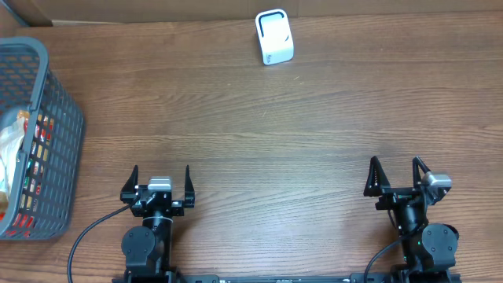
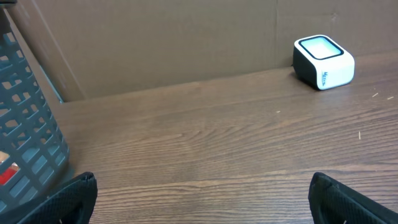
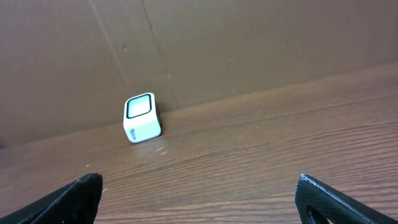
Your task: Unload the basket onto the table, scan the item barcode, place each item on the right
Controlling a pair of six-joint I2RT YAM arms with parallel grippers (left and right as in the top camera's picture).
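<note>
Fingers (image 2: 68,199) cropped (both parted), basket (image 1: 67,118) contents unclear

Wooden table (image 1: 259,134): grey basket (image 1: 63,149) at left edge, white scanner (image 1: 274,37) far side

Opposite the white scanner (image 1: 274,37), we see our left gripper (image 1: 161,169) and right gripper (image 1: 395,162). Both have black pointed fingers (image 1: 131,184), grey wrist blocks (image 1: 160,185) and looping black cables (image 1: 85,237).

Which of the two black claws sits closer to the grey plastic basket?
The left gripper, beside the grey mesh basket; the right gripper sits far across.
</note>
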